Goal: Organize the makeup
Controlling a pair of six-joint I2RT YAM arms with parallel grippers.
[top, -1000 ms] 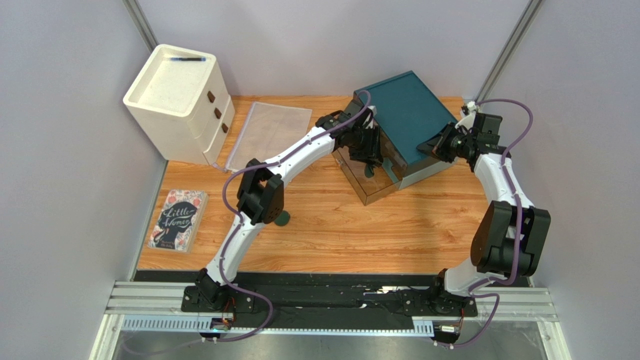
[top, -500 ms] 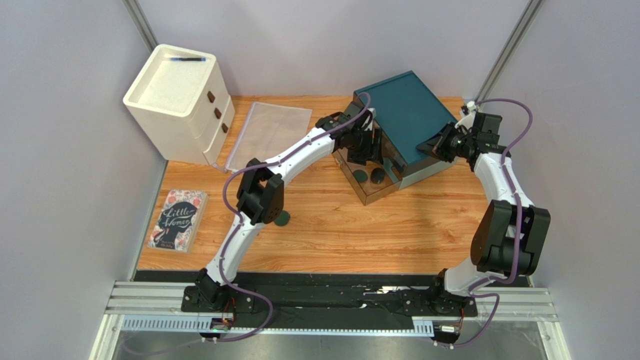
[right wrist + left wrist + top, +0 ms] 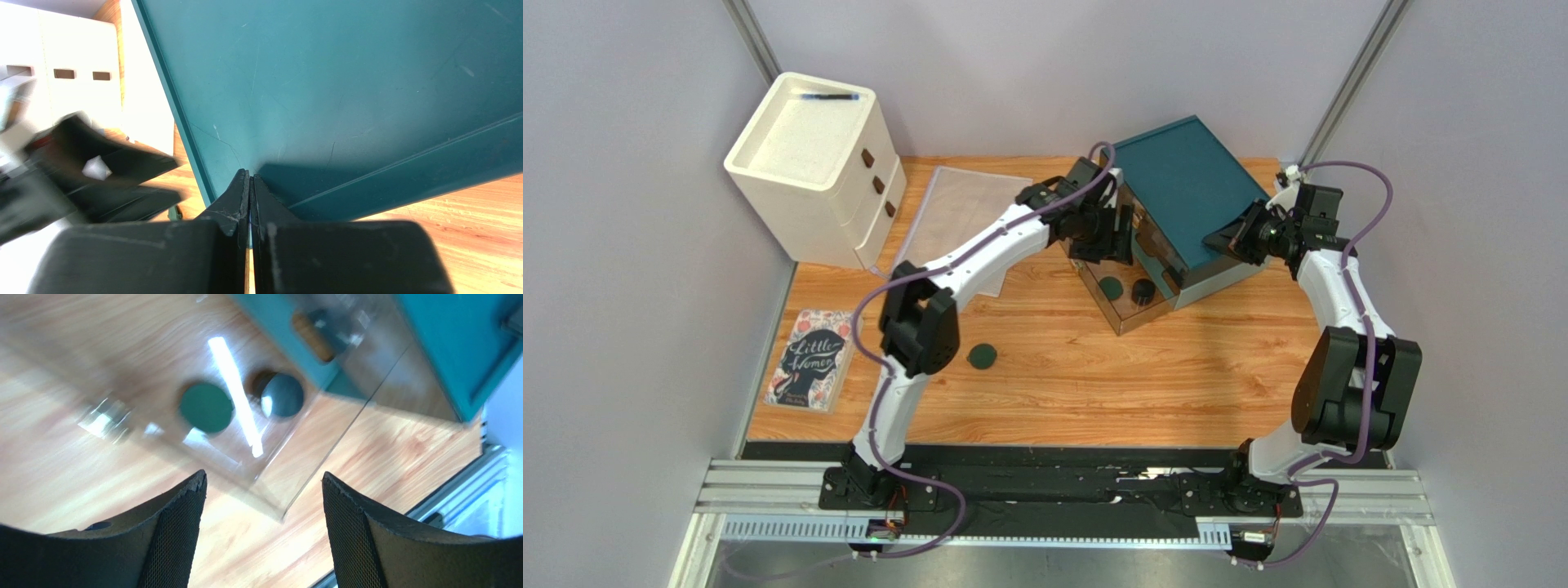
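Slippage loomed: right gripper (image 3: 250, 184) clamped only the thin edge of the flat teal plastic lid (image 3: 344, 79); falling, it would hit the spread, empty left gripper (image 3: 264, 478).

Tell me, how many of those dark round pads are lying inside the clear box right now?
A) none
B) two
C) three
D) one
B: two dark round pads, a green one and a blacker one, lie inside the clear box, while a third pad sits out on the table.
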